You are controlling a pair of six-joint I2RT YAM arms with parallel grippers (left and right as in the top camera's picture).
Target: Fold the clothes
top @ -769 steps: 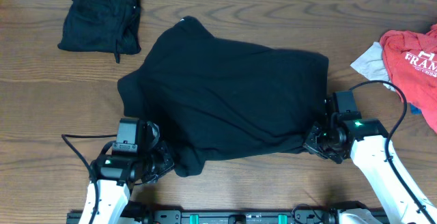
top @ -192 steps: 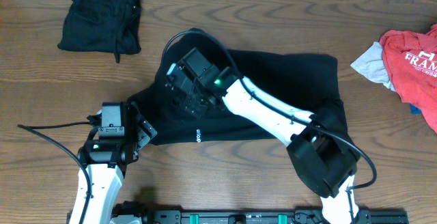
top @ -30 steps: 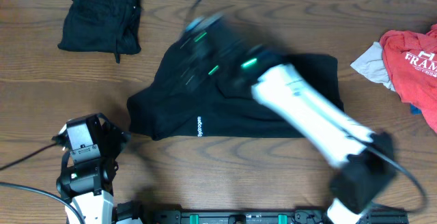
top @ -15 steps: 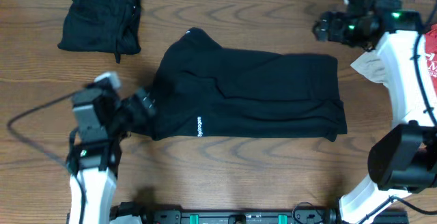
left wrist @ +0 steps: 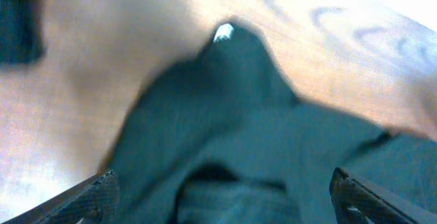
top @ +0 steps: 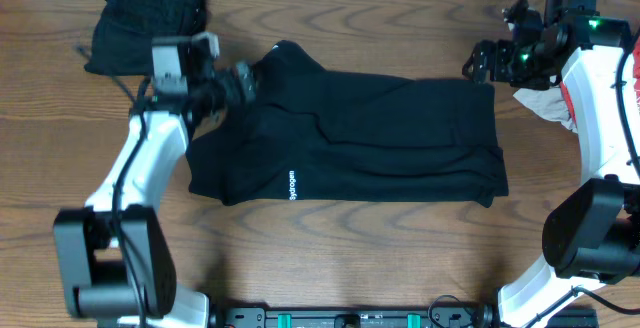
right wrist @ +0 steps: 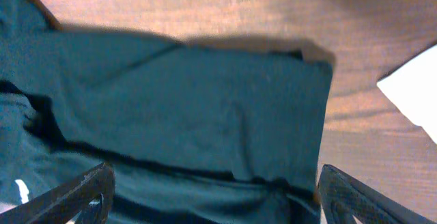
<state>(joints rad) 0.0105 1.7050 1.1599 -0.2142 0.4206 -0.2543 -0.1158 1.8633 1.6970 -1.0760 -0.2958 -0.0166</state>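
— Brown wood-grain table (top: 350,258) runs edge to edge under the overhead camera. Where do the clothes lie?

— One black top (top: 390,138) is spread flat across the middle, with white lettering (top: 291,185) near its front left hem. A second black garment (top: 130,28) sits bunched in the far left corner. A light grey piece (top: 540,100) lies at the far right, partly under the right arm.

— How do the arms stand?

— Both reach well forward. The left arm rises from the near left corner, runs up the left side and bends inward, so the left gripper (top: 243,78) hangs over the black top's far left shoulder. Its wrist camera is blurred, but the two fingers (left wrist: 102,190) sit at opposite lower corners of the frame, spread wide, with cloth below them and nothing pinched (a small white tag (left wrist: 223,33) marks the top's peak).

— And the other side?

— The right arm climbs the right edge and turns its wrist inward. The right gripper (top: 480,65) hovers at the top's far right corner, jaws apart and empty, and its camera looks down on that corner and the bare wood past it.

— What room is open?

— A broad strip of bare wood lies between the top's near hem and the table's near edge. Another patch opens along the far edge between the two grippers. The top's peak comes close to that far edge. On the left, the arm fills the gap between the bunched garment and the spread top.
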